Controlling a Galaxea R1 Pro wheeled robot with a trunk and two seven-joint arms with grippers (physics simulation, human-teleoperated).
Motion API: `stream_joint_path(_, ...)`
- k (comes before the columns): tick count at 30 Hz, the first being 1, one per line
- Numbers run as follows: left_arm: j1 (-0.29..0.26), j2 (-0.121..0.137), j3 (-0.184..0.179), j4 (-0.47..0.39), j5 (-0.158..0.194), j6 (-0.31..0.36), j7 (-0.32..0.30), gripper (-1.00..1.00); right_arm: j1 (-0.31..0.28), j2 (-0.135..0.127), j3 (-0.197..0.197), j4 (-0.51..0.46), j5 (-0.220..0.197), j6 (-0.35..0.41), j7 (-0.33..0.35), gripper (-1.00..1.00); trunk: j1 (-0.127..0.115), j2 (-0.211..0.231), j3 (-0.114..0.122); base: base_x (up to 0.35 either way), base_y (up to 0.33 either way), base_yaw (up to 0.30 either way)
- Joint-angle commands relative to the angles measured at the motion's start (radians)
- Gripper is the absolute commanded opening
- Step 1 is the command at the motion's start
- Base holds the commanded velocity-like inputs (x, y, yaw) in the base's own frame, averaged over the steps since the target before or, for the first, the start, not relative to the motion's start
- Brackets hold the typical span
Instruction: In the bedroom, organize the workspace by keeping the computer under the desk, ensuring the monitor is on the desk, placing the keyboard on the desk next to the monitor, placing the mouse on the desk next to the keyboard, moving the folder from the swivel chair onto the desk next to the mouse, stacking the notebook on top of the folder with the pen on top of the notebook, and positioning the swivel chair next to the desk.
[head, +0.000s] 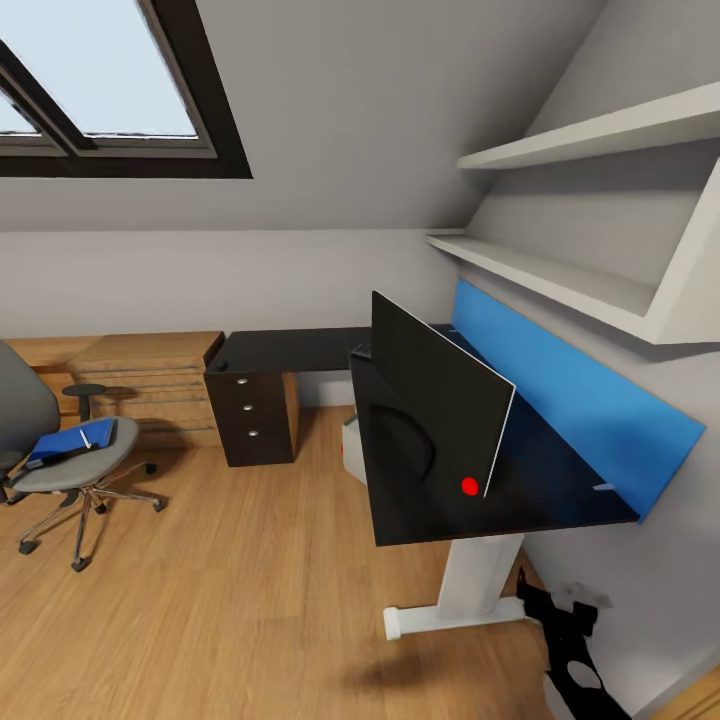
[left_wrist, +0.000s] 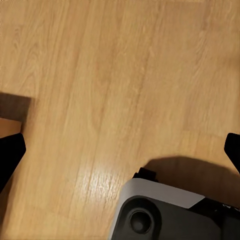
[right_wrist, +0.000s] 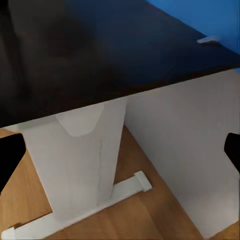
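Note:
The black-topped desk (head: 300, 350) runs along the wall and turns toward me, with a blue back panel (head: 570, 390). The monitor (head: 440, 400) stands on its near wing, seen at an angle, a red dot at its lower corner. Under the desk a bit of the light grey computer (head: 351, 448) peeks out. At the left stands the grey swivel chair (head: 70, 468); a blue stack (head: 68, 443), the folder and notebook lying together, rests on its seat with the white pen (head: 85, 438) on top. My left gripper (left_wrist: 120, 152) hangs open over bare floor. My right gripper (right_wrist: 120, 150) is open, facing the desk's white leg (right_wrist: 80, 155).
A black three-drawer unit (head: 252, 415) stands under the desk's far wing, beside a low light-wood cabinet (head: 150, 385). White shelves (head: 560, 280) jut from the right wall above the desk. My right arm (head: 570, 660) is low by the wall. Wood floor (head: 230, 580) spreads between chair and desk.

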Motion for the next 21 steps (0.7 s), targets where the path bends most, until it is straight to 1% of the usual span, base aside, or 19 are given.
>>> stream_joint_path(1,-0.001,0.002,-0.008,0.0,0.01,-0.007,0.006,1.0,-0.081,-0.018,-0.008,0.006,-0.009,0.045,-0.003,1.0,0.001,-0.002,-0.002,0.0,0.0,0.0)
stream_joint_path(6,-0.001,0.003,-0.007,0.001,0.012,-0.028,0.006,1.0,-0.208,-0.044,-0.014,0.066,-0.008,0.1,0.004,1.0,0.001,-0.002,-0.002,0.0,0.0,0.0)
stream_joint_path(7,-0.001,0.004,-0.007,0.001,0.013,-0.041,0.006,1.0,-0.256,-0.05,-0.015,0.094,-0.005,0.12,0.017,1.0,0.001,-0.002,-0.002,0.0,0.0,0.0)
stream_joint_path(12,-0.001,0.004,-0.006,0.001,0.014,-0.063,0.006,1.0,-0.361,-0.063,-0.015,0.153,-0.002,0.185,0.06,1.0,0.001,-0.002,-0.002,0.0,0.0,0.0)
stream_joint_path(13,-0.001,0.003,-0.006,0.001,0.014,-0.065,0.006,1.0,-0.377,-0.067,-0.015,0.164,-0.003,0.199,0.068,1.0,0.001,-0.002,-0.002,0.0,0.0,0.0)
stream_joint_path(14,-0.001,0.004,-0.006,0.001,0.014,-0.069,0.006,1.0,-0.4,-0.078,-0.016,0.188,-0.005,0.221,0.081,1.0,0.001,-0.002,-0.002,0.021,-0.006,0.0)
stream_joint_path(17,-0.001,0.004,-0.006,0.001,0.015,-0.071,0.006,1.0,-0.42,-0.091,-0.017,0.22,-0.008,0.24,0.095,1.0,0.001,-0.002,-0.002,0.081,-0.053,0.0)
stream_joint_path(21,-0.001,0.004,-0.006,0.001,0.015,-0.073,0.006,1.0,-0.433,-0.099,-0.017,0.246,-0.009,0.25,0.106,1.0,0.001,-0.002,-0.002,0.167,-0.141,0.0)
